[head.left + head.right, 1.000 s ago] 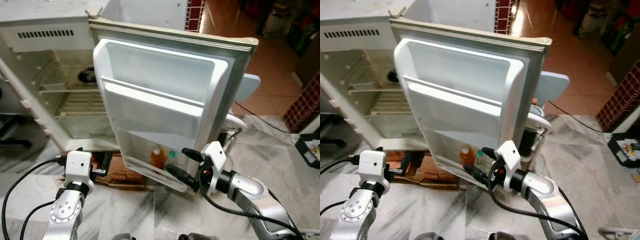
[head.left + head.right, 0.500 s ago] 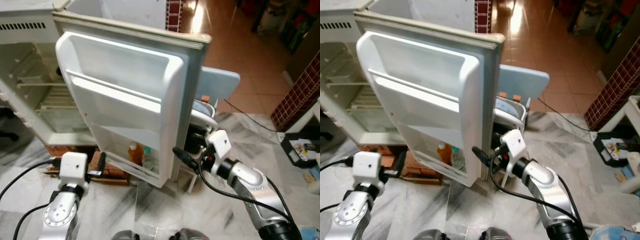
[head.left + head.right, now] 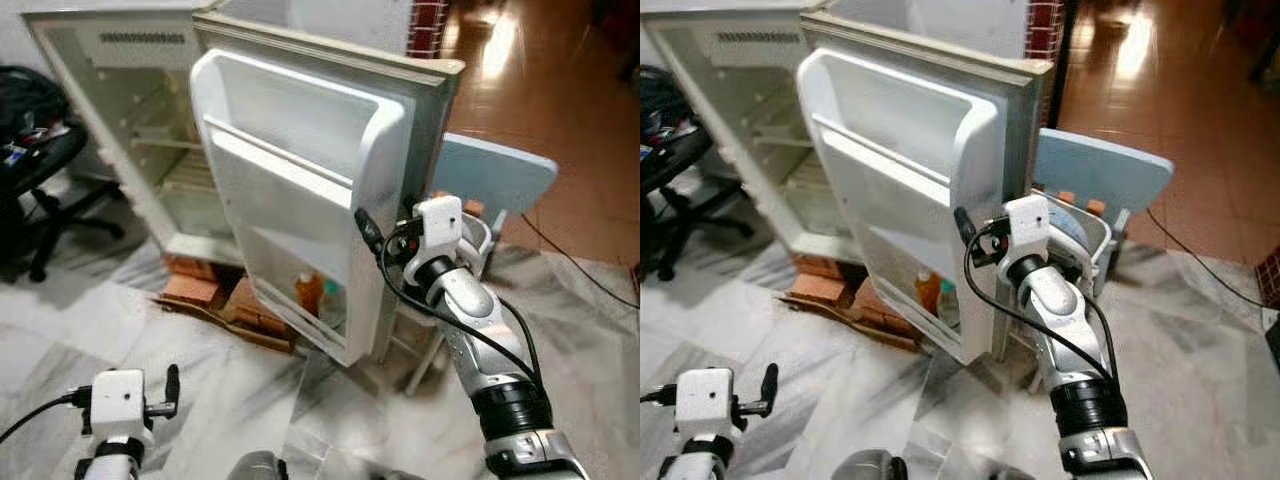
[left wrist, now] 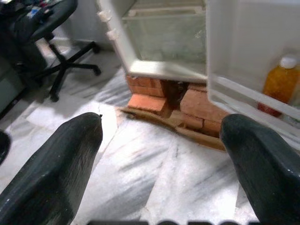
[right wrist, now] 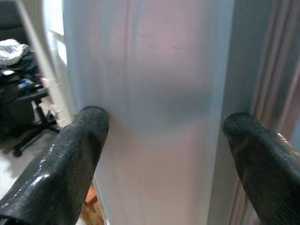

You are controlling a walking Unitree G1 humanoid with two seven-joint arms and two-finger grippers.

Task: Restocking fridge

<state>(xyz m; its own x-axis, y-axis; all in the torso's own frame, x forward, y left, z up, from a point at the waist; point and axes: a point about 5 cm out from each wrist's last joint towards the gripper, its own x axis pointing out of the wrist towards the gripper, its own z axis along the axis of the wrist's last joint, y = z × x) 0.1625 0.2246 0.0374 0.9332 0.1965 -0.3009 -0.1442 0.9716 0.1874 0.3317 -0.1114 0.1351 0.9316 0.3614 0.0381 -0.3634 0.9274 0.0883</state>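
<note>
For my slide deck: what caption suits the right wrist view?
Right gripper, fingers open, straddling the white edge of the fridge door.

Spread right pincer (image 5: 161,154) against fridge door (image 5: 159,93)

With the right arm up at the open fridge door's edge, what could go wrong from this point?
1. The right gripper sits with open jaws against the edge of the fridge door; a push could swing it abruptly and tip the orange bottle in the bottom door shelf.
2. The door may swing back into the blue chair just behind it.
3. The fridge rests on stacked bricks, so a hard shove might shift it.
</note>
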